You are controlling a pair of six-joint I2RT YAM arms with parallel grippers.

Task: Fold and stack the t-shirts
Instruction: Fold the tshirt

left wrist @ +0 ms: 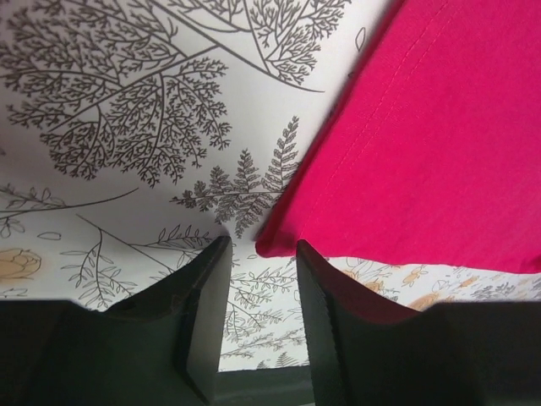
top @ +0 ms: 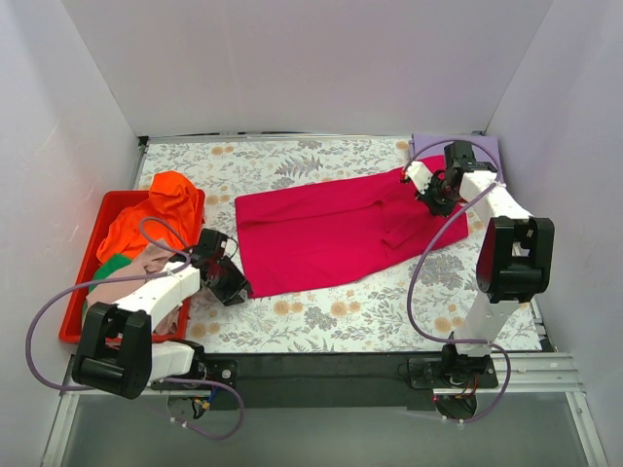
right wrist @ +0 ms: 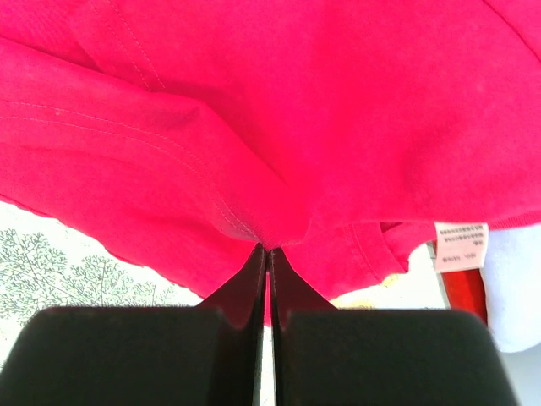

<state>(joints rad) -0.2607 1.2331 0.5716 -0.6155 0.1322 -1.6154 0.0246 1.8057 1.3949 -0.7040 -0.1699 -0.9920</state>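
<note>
Right end effector [right wrist: 267, 251] pinches the limp, light red shirt [top: 331, 232]; left end effector [left wrist: 262, 247], spread, straddles its hem corner, probably a good hold.

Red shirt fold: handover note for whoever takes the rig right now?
Left pincer: open at the near-left corner of the red shirt, not gripping.
Right pincer: shut on that shirt's far-right edge.
In the tray: orange shirt, green shirt, beige shirt, heaped. Lavender shirt: far right corner.
Done: red shirt laid out on the table.
To do: fold it, then the others, and stack.
</note>
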